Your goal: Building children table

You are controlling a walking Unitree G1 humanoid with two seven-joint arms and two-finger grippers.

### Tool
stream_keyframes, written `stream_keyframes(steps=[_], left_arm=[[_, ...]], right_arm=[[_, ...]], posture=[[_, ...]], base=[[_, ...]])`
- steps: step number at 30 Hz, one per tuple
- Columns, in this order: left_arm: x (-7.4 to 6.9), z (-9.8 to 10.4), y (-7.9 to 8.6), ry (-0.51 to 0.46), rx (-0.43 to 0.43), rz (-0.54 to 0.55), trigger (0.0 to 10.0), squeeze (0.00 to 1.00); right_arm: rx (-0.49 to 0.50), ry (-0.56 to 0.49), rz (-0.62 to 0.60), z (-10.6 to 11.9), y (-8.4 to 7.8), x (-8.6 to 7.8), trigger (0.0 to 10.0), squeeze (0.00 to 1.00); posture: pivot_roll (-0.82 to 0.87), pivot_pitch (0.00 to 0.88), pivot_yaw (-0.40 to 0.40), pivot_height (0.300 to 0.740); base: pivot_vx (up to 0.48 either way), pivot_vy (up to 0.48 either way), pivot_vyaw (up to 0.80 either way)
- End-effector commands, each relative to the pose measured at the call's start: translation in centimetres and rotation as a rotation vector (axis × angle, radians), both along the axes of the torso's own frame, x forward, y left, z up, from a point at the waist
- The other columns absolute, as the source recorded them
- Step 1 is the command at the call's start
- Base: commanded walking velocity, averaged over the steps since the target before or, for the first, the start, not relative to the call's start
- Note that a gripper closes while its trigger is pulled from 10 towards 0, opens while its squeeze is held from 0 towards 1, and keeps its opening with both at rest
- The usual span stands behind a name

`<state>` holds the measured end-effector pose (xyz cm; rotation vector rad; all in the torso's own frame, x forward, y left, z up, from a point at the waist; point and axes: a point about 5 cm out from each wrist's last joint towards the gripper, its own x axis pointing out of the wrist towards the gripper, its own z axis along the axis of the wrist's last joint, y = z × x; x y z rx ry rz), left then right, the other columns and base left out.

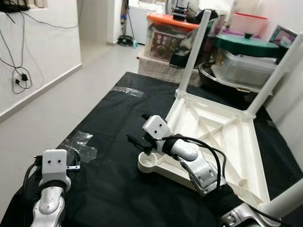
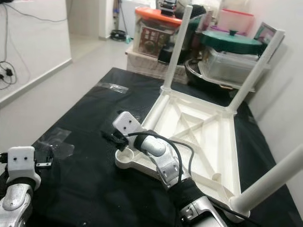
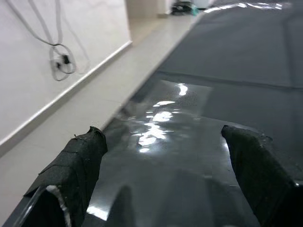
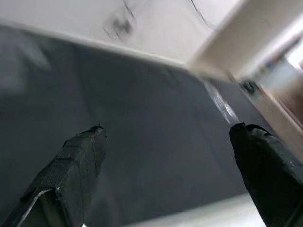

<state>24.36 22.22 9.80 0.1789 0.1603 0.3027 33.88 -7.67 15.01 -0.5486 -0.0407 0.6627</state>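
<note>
white plastic children's table [image 1: 222, 137] lies upside down on the black mat [image 1: 118, 123], three white legs fitted and pointing up, near corner socket [image 1: 150, 161] empty. right gripper [image 1: 137, 143] hovers just beside that socket, fingers spread wide, grasping nothing. left gripper [image 3: 165, 156] released, low over clear plastic wrapping [image 1: 80, 144] at the mat's left edge.
</note>
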Motion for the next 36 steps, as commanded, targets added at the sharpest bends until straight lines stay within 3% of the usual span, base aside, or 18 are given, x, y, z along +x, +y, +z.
stream_keyframes(steps=[1, 2, 4, 9, 20, 25, 30, 36], left_arm=[[0.0, -0.5, -0.3, 0.033, 0.007, -0.017, 10.0, 0.00], [0.1, -0.5, -0.4, 0.038, 0.007, -0.017, 10.0, 0.00], [0.1, -0.5, -0.4, 0.042, 0.008, -0.015, 10.0, 0.00], [0.2, -0.5, -0.5, 0.045, 0.005, -0.017, 10.0, 0.00], [0.2, -0.5, -0.5, 0.043, 0.004, -0.018, 10.0, 0.00], [0.4, -0.5, -0.7, 0.041, 0.000, -0.021, 10.0, 0.00], [0.4, -0.4, -0.7, 0.040, -0.002, -0.024, 10.0, 0.00], [0.4, -0.4, -0.9, 0.039, -0.004, -0.029, 10.0, 0.00]], right_arm=[[-0.054, 0.017, -0.045, -0.9, -0.6, 0.1, 10.0, 0.00], [-0.131, 0.014, -0.060, -1.6, -0.9, 0.1, 10.0, 0.00], [-0.170, 0.024, -0.044, -2.1, -0.9, -0.1, 10.0, 0.00], [-0.211, 0.042, 0.005, -2.6, -1.0, -0.5, 10.0, 0.00], [-0.281, 0.021, -0.027, -2.8, -1.9, 0.1, 10.0, 0.00], [-0.366, 0.015, -0.070, -2.7, -3.1, 1.0, 10.0, 0.00], [-0.375, 0.016, -0.095, -2.8, -3.0, 1.3, 10.0, 0.00], [-0.344, 0.006, -0.144, -2.4, -1.4, 1.9, 10.0, 0.00]], posture=[[0.06, 0.000, -0.156, 0.740], [0.06, 0.000, -0.157, 0.740], [0.06, 0.000, -0.158, 0.740], [0.06, 0.000, -0.158, 0.740], [0.07, 0.000, -0.161, 0.740], [0.07, 0.000, -0.164, 0.740], [0.07, 0.000, -0.165, 0.740], [0.07, 0.000, -0.170, 0.740]], base=[[0.000, 0.000, 0.00], [0.000, 0.000, 0.00], [0.000, 0.000, 0.00], [0.000, 0.000, 0.00], [0.000, 0.000, 0.00], [0.000, 0.000, 0.00], [0.000, 0.000, 0.00], [0.000, 0.000, 0.00]])
